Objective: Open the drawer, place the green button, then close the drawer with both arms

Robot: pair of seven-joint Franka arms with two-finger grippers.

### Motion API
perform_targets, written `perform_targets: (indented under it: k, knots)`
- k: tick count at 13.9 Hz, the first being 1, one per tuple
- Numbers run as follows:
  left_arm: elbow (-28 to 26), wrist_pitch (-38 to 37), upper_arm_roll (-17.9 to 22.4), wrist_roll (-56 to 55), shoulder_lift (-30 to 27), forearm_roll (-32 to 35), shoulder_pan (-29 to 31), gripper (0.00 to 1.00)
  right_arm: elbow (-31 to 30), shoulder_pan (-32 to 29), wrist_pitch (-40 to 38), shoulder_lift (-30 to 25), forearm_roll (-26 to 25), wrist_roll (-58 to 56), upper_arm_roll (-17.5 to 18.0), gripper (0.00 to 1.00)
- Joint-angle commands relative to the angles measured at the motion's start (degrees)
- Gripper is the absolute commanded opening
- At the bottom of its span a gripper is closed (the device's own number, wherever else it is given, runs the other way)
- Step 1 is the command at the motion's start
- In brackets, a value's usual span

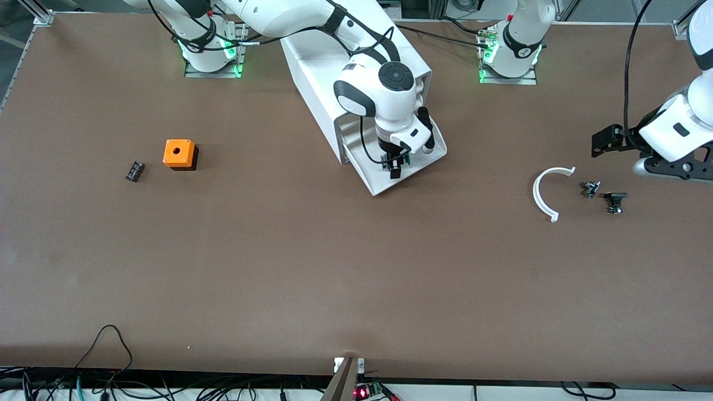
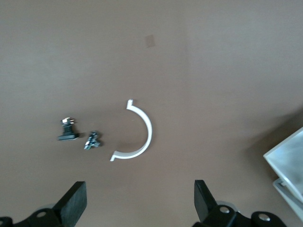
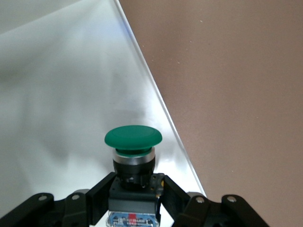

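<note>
**Button over the open drawer, release and closing left**

The drawer (image 1: 409, 161) stands pulled out near the middle of the table's edge where the bases stand. The right gripper (image 1: 395, 169) hangs over it, jaws clamped on the button (image 3: 133, 142), not yet released. Closing remains.

The left gripper (image 2: 137, 201), jaws wide and empty, waits over that arm's end of the brown table (image 1: 312, 267), above a white clip (image 1: 543, 195). An orange cube (image 1: 179, 153) sits toward the other end.

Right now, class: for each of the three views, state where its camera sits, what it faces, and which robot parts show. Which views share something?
Front view: high across the table, facing both arms; the open drawer sits mid-table.
Left wrist view: on the left arm, facing the table; open left tool, white curved piece.
Right wrist view: on the right arm, over the drawer; right tool grips the button.
Shared: the front view also shows both.
</note>
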Motion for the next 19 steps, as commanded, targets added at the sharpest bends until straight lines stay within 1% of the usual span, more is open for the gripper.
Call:
perform_targets:
  k: [1,4,6,7,9,10,11,12,15,16,17,19]
  knots:
    - [-0.7,2.7,-0.1,0.0,1.5,-2.8,0.2,1.00,1.4,0.4,-1.2,1.0,-1.0,1.1,0.6,1.00]
    - [-1.5,3.8,-0.4,-0.3,1.7,-2.9,0.1,1.00,1.9,0.5,-3.2,0.8,-1.3,4.1,2.0,1.00]
    - [-2.7,7.1,-1.0,-0.5,2.7,-2.9,0.0,1.00,2.6,0.3,-5.0,0.2,-1.1,4.0,2.1,1.00]
    - [-3.5,9.6,-1.8,-0.6,3.9,-3.2,0.0,1.00,4.2,0.1,-6.8,-0.6,-0.9,4.2,2.1,1.00]
    - [-6.3,16.4,-3.3,-3.4,6.1,-4.5,-0.6,1.00,10.8,0.0,-13.7,-1.0,-0.9,8.1,1.9,1.00]
    - [-7.9,20.1,-3.6,-6.0,7.1,-4.5,-1.8,1.00,14.2,-0.1,-16.3,-1.0,-0.9,9.8,1.5,1.00]
    - [-9.1,23.5,-4.2,-9.1,9.0,-4.5,-3.4,1.00,16.2,-0.2,-17.8,-1.2,-1.0,10.8,1.0,1.00]
    - [-10.4,27.6,-4.5,-13.7,11.1,-4.5,-4.8,1.00,16.8,-1.2,-18.3,-2.6,-1.1,11.6,0.0,1.00]
    - [-16.0,42.7,-5.0,-27.1,15.9,-4.5,-10.8,1.00,16.8,-5.6,-18.3,-8.0,-1.2,14.1,-3.3,1.00]
    - [-16.8,46.0,-5.0,-31.7,17.8,-4.4,-12.9,1.00,16.5,-7.0,-18.9,-9.8,-1.3,14.9,-4.4,1.00]
    - [-17.1,47.3,-5.0,-35.6,19.8,-4.3,-14.6,1.00,16.4,-8.7,-20.4,-11.1,-1.0,15.9,-5.8,1.00]
    - [-17.2,47.3,-5.0,-39.3,22.1,-4.1,-17.3,1.00,14.2,-12.7,-23.4,-13.2,-0.9,20.5,-6.9,1.00]
